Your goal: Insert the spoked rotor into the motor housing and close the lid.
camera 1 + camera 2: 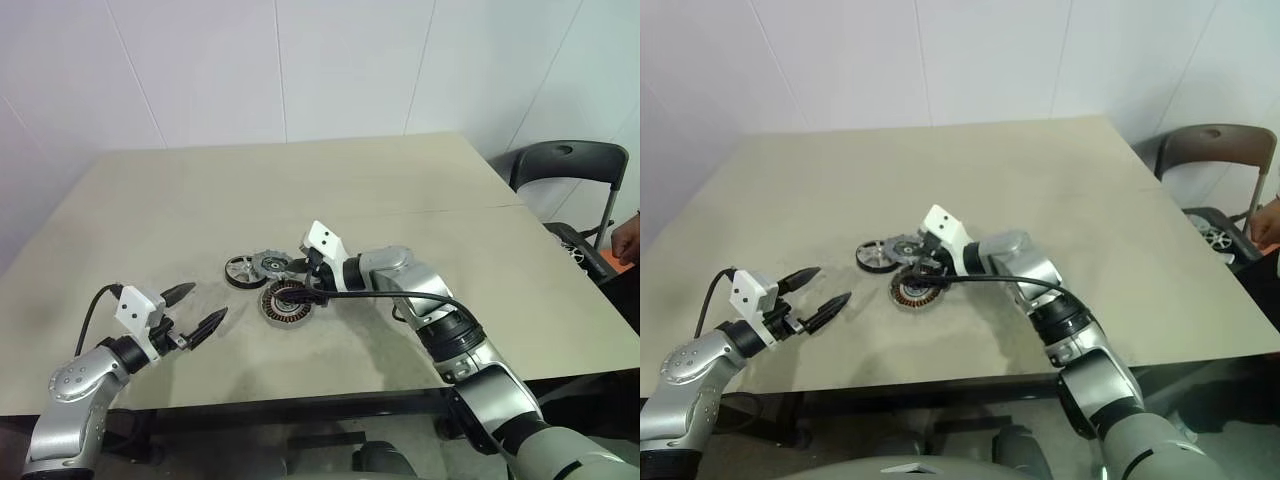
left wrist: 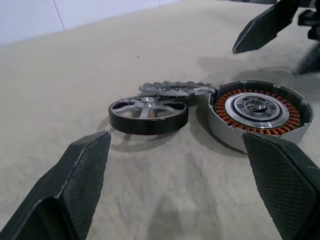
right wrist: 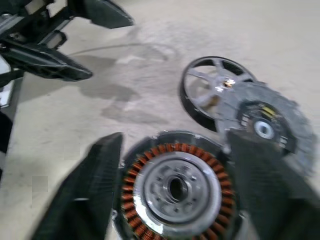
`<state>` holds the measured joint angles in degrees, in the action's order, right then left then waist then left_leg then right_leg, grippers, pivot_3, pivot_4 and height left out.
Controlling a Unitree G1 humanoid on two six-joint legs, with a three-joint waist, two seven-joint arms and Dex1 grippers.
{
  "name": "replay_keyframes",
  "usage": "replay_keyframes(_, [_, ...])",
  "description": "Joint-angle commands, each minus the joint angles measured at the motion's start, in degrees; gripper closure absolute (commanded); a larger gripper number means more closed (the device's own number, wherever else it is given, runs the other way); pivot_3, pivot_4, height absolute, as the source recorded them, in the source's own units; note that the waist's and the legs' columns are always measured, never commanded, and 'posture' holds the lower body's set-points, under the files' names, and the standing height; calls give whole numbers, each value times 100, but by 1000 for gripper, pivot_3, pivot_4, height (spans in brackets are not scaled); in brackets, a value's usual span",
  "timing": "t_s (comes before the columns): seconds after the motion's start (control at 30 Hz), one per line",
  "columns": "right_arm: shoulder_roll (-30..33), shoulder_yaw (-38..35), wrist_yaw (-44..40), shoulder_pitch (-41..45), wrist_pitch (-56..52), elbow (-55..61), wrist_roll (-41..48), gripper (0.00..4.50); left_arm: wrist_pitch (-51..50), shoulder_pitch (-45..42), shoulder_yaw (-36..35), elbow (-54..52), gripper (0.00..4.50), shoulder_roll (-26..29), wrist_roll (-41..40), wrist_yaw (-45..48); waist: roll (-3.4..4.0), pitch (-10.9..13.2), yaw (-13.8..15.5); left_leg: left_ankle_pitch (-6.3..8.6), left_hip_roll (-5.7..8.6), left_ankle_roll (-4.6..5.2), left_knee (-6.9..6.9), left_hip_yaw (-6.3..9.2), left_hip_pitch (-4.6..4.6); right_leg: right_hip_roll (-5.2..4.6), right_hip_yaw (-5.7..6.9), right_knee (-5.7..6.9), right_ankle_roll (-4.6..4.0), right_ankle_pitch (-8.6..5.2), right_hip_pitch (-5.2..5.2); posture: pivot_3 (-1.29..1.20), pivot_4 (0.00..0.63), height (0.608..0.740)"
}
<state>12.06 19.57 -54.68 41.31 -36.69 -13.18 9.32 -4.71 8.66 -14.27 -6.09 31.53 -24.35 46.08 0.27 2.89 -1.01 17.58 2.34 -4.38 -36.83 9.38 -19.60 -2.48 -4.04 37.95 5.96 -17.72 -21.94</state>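
**Three motor parts lying together between two open grippers**

A beige table (image 1: 330, 190) is filling most of the scene. The right gripper (image 1: 306, 281) is hanging just above the motor housing (image 1: 287, 301), pointing across toward the robot's left. Its two fingers are standing apart, and in its own wrist view they are framing the housing on either side without visibly touching it. Nothing is sitting between them.

The left gripper (image 1: 197, 311) is waiting further off, on the robot's left, its two fingers (image 2: 75, 185) spread wide and empty, aimed at the parts.

The motor housing is lying flat, copper windings facing up, its round axis vertical. The spoked rotor (image 2: 148, 114) is lying flat just beside it, on the side toward the left gripper, directly ahead of that gripper's fingers. From the right gripper's fingers the rotor is lying just beyond the housing. The right gripper is the nearer of the two.

The lid (image 3: 270, 124) is resting partly on the rotor's rim, slightly tilted, so it will likely need moving before the rotor is lifted.

Blur is softening the right wrist view, and whether the lid is touching the housing is hard to tell.
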Motion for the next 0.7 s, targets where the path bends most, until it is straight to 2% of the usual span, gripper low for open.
replay_keyframes(0.03, [-63,-89,76,41,65,9,61,2361,6,-80,-37,-245,0,39,-37,-10,0,0,-8,0,0,0,0,0,0,0,0,0,0,0,0,0,0,740])
replay_keyframes(0.23, [-99,45,116,-18,175,-109,-32,4462,-27,-65,-31,-307,0,35,-33,-30,0,0,-5,0,-1,0,2,-1,-1,0,-2,0,0,0,-2,0,0,740])
replay_keyframes(0.7, [-76,557,134,-317,706,-796,-543,4462,-126,5,-72,-455,0,33,-47,-84,0,0,-13,0,-1,0,2,-3,4,2,-2,0,0,0,2,0,0,740])
